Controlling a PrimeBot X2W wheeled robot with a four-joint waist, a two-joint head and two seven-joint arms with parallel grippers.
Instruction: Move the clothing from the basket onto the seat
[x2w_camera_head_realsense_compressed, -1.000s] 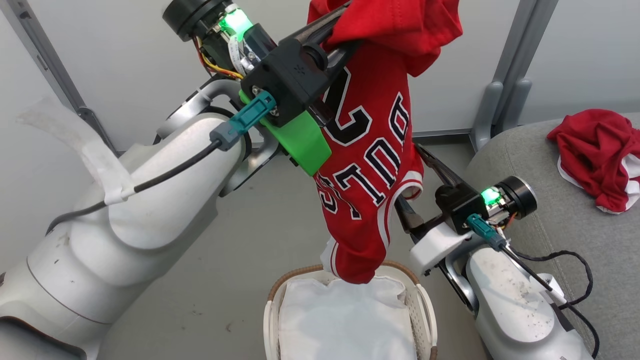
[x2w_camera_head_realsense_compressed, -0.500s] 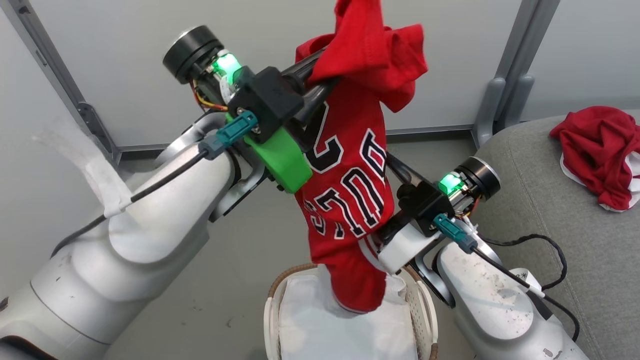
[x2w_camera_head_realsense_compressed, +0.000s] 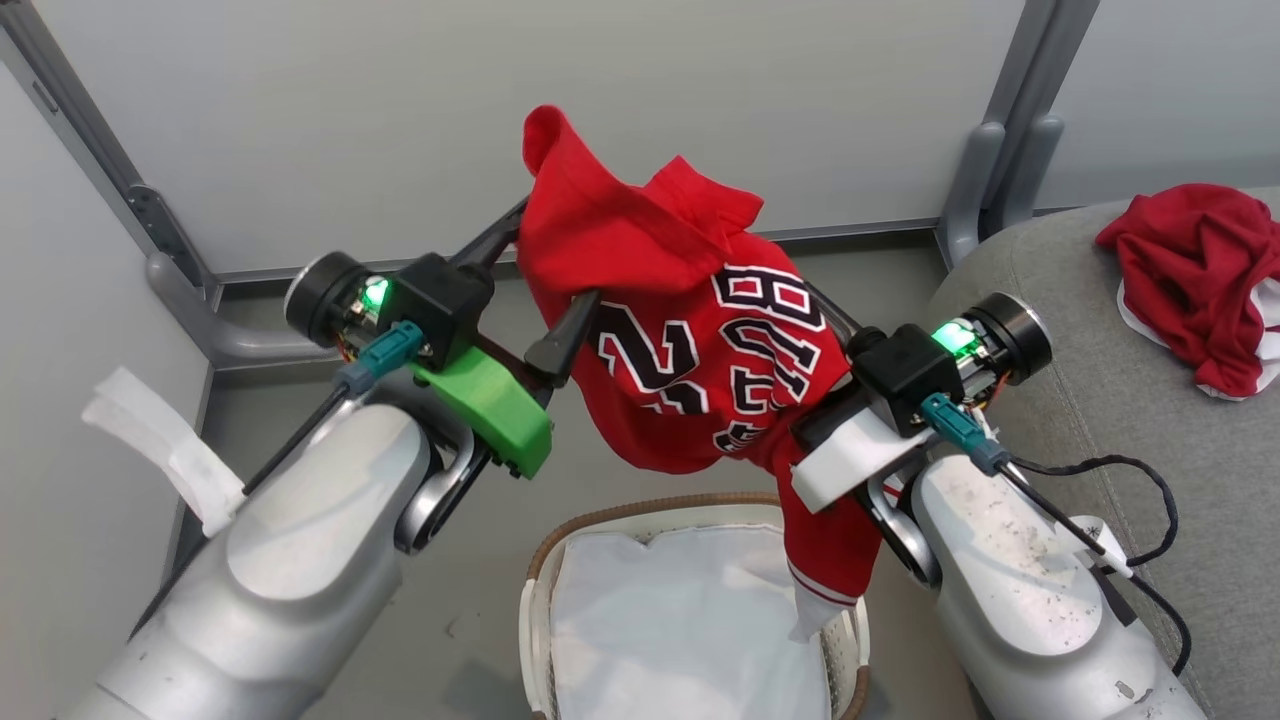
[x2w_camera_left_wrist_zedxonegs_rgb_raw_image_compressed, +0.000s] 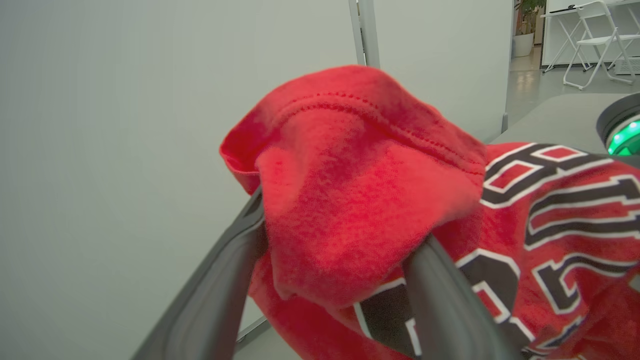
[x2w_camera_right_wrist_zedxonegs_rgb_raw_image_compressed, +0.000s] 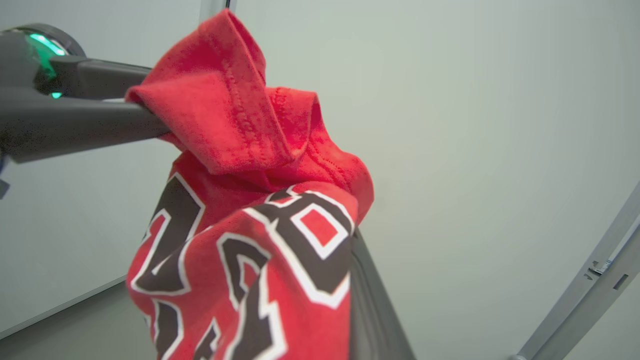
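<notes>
Red cloth hangs in the middle of the room. The jersey (x2w_camera_head_realsense_compressed: 690, 340) is up in the air above the basket (x2w_camera_head_realsense_compressed: 535, 600), strung between the two arms, with its dark, white-edged lettering crumpled and facing up.

The left gripper (x2w_camera_head_realsense_compressed: 561, 252) is at the jersey's top fold. Its fingers (x2w_camera_left_wrist_zedxonegs_rgb_raw_image_compressed: 220, 285) stand spread well apart, released rather than clenched. The fold is bunched between them and hooked over both tips, which are buried in the cloth.

The right gripper (x2w_camera_head_realsense_compressed: 785, 340) comes in from the other side, a little lower, at the lettered part. One finger (x2w_camera_right_wrist_zedxonegs_rgb_raw_image_compressed: 372, 305) lies pressed against the edge of the cloth, and its partner is hidden under the jersey. That finger sits close to the gripper's middle line, so it looks clamped on the jersey.

Below it, a tail of the jersey with white stripe trim drops past the right forearm. It ends over the basket's right rim, and I can't tell whether it touches.

The basket sits on the floor between the arms, with its white liner (x2w_camera_head_realsense_compressed: 670, 630) lying inside. The grey seat (x2w_camera_head_realsense_compressed: 1100, 420) is off to the right, just beside the right arm, and the jersey hangs left of its edge. A second garment (x2w_camera_head_realsense_compressed: 1195, 280), red with white trim, lies crumpled on the seat, well apart from the jersey.
</notes>
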